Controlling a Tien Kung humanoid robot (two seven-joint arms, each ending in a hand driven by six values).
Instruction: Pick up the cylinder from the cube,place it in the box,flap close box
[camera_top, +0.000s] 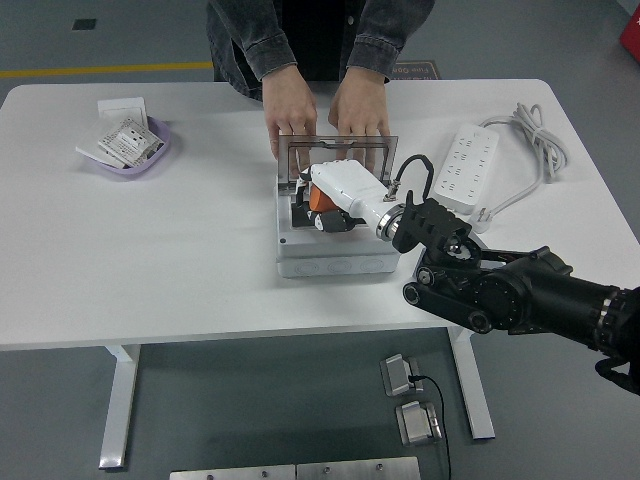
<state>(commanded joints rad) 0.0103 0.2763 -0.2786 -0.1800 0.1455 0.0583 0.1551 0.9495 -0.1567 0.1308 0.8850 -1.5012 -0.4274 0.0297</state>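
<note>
A grey box (340, 262) stands in the middle of the table with its clear lid (340, 152) raised at the far side. A person's two hands (325, 110) hold that lid up. My right hand (322, 202), white with black fingertips, reaches down into the box's open top, fingers curled around an orange cylinder (318, 199). The cylinder is low inside the box, mostly covered by my hand. A grey cube shows in part right of the box, mostly hidden behind my right arm. My left arm is out of view.
A lilac bowl (150, 158) with paper packets sits at the far left, a white card behind it. A white power strip (467, 160) with its cable lies right of the box. The table's near edge runs below the box.
</note>
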